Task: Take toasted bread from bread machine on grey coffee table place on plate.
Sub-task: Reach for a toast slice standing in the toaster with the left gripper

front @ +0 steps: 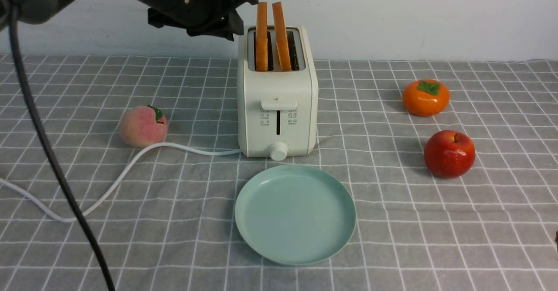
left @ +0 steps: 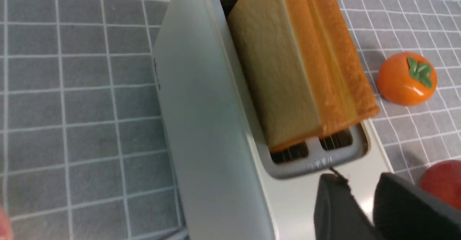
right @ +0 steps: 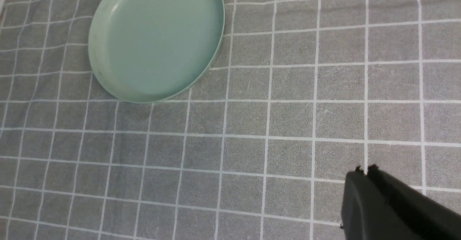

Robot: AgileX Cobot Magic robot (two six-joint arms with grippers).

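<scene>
Desk: Plate [front: 295, 214] is laid empty just before bread machine [front: 277, 107] on grey coffee table [front: 414, 238]. Why?

Field: A short carry is likely intended. Pressed together, right gripper [right: 364, 168] is parked off to the plate's right. Upright in the machine, toasted bread [front: 261, 35] is seen untouched; left gripper [left: 360, 182], slightly parted and empty, is held beside its top, likely for a grasp.

Left tool [left: 358, 182] — cropped; apple [left: 443, 182] half-hidden.
</scene>
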